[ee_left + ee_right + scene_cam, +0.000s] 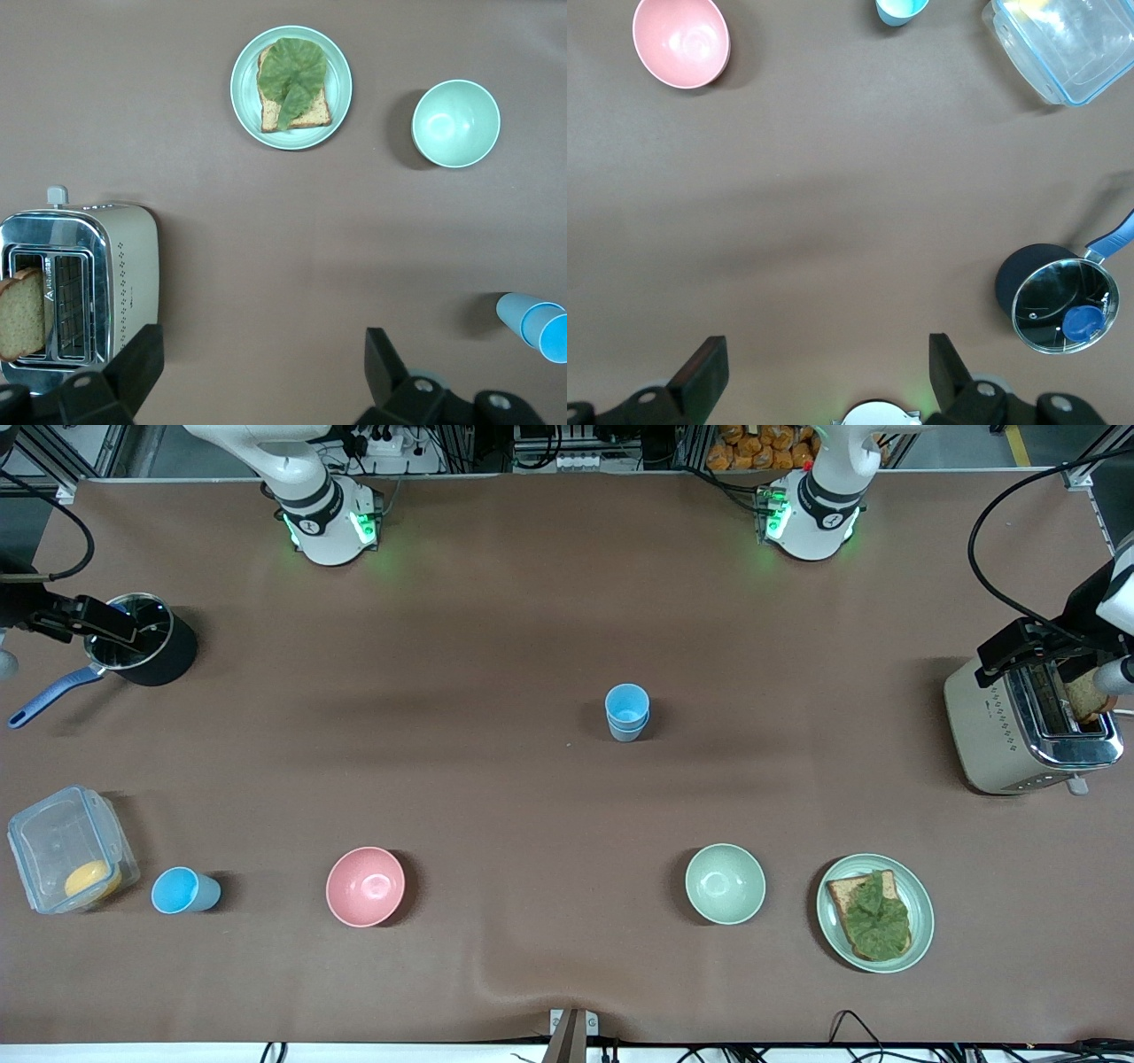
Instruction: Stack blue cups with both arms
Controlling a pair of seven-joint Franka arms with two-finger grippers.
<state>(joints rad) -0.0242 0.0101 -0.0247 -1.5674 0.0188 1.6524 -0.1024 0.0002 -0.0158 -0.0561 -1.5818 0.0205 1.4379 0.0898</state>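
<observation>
Two blue cups (pixel 627 711) stand nested, one in the other, upright at the middle of the table; the stack also shows in the left wrist view (pixel 536 323). A third blue cup (pixel 184 890) stands alone near the front camera, between the clear box and the pink bowl; its edge shows in the right wrist view (pixel 902 9). My left gripper (pixel 997 662) (pixel 263 363) is open and empty, high over bare table beside the toaster. My right gripper (pixel 106 627) (pixel 830 363) is open and empty, high over bare table by its base.
A pink bowl (pixel 365 886) and a pale green bowl (pixel 725 883) sit near the front camera. Beside the green bowl is a plate (pixel 833 921) with toast and lettuce. A toaster (pixel 992 735) holding bread, a lidded pot (pixel 159 657) and a clear box (pixel 44 841) stand at the table's ends.
</observation>
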